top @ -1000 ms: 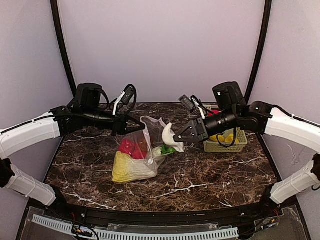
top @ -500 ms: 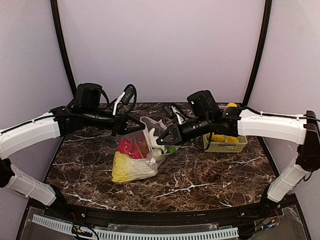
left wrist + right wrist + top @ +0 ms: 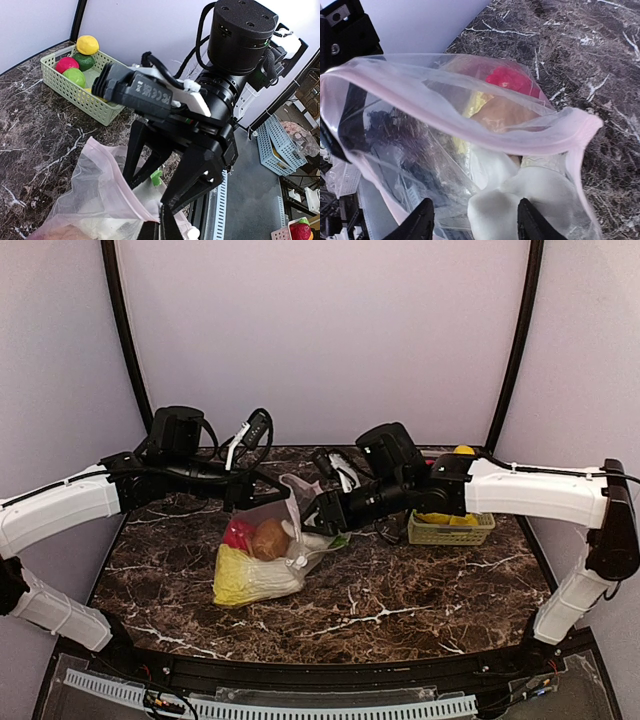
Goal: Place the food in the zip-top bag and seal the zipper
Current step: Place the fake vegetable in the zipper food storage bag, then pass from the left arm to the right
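1. The left gripper (image 3: 238,496) is left of centre in the top view. Its jaws are together, pinched on the mouth edge of the zip-top bag (image 3: 262,558), and they hold that edge up.
2. The bag is clear, floppy, crinkled film. It lies on the dark veined table (image 3: 400,600), with its long axis running lower left to upper right and its mouth toward the upper right. Through the film we see the leafy yellow-white cabbage (image 3: 245,580) at the closed end, with a red piece (image 3: 237,533) and a rounded tan piece (image 3: 268,538) above it.
3. The zipper (image 3: 540,135) is a thin pink strip. Only the right wrist view shows it as a wide open loop, unsealed.
4. The white radish (image 3: 520,200) is smooth and pale and sits inside the mouth. Its green top shows in the top view and the left wrist view, not in the right wrist view.
5. The right gripper (image 3: 322,512) is at the mouth with its jaws apart. The left wrist view shows both black fingers spread over the rim.
6. The light green mesh basket (image 3: 450,530) is right of centre. The left wrist view shows yellow, red and green pieces in it.
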Robot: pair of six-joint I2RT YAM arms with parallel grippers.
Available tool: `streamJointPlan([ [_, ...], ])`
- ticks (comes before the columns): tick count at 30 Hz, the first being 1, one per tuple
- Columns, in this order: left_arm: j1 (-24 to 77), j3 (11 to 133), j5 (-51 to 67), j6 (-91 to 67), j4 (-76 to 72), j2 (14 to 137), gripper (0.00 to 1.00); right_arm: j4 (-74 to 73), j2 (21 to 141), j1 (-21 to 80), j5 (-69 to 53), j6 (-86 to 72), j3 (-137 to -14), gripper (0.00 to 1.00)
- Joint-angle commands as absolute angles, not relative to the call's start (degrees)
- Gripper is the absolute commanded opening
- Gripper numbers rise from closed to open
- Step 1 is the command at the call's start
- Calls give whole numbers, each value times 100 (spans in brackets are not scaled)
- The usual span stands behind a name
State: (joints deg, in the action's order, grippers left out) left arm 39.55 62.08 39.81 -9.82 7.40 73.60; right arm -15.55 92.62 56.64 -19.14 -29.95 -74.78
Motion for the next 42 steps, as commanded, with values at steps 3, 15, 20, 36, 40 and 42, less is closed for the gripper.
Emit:
streamJointPlan([
  [3,3968,6227,3904,-840,714,7215,1,-2237,8361,5685,-1393,-2685,-7607,66],
  [15,3973,6230,3870,-826,742,7247,1,-2291,7630,5396,-650,-3137,-6564,59],
  [20,3972,6223,3867,-822,738,7260,1,-2076,7960,5303,-817,-3244,-6425,52],
  [36,3973,6233,3840,-794,773,7229,1,-1469,8646,5035,-1435,-3438,-6324,23],
  [40,3973,6247,3792,-763,816,7251,1,-1537,8747,5034,-1883,-3324,-6657,0],
  [42,3973,6301,3704,-645,974,7259,1,-1729,8600,5036,-2026,-3274,-6949,0],
])
